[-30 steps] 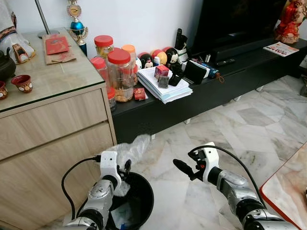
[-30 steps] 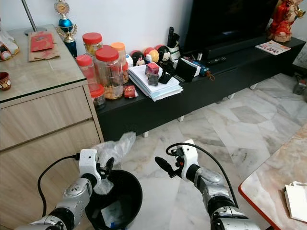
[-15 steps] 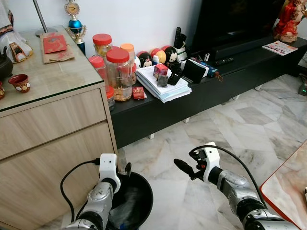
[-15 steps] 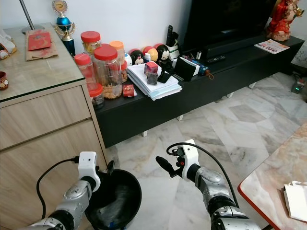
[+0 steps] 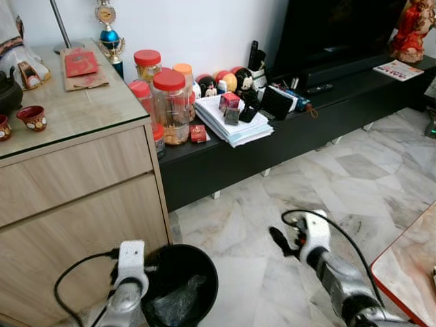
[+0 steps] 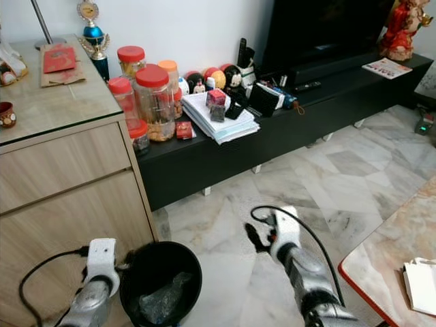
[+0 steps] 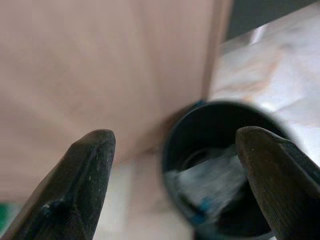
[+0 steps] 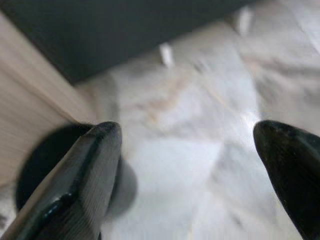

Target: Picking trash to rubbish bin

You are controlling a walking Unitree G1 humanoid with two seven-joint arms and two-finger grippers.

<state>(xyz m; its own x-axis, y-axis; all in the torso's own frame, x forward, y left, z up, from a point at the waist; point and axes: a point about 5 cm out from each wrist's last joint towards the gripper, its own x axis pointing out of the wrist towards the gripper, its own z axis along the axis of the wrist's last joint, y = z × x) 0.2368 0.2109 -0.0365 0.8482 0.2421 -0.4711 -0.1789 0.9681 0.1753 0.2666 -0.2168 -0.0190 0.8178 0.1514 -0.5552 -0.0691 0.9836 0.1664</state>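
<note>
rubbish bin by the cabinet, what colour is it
Black, with crumpled clear plastic inside. The rubbish bin shows best in the left eye view.

A pale marble floor [image 5: 354, 170] with grey veining spreads across the room and catches soft daylight. Along the white wall [image 5: 204, 27] runs a low black TV bench [image 5: 300, 129] carrying a dark television [image 5: 334, 27], red-lidded jars [image 5: 169, 105], a stack of papers [image 5: 231, 119] and small figurines. Beside it stands a light wooden cabinet [image 5: 75, 184] with a glass top. An orange-edged marble table [image 5: 409, 262] juts in at the right.
</note>
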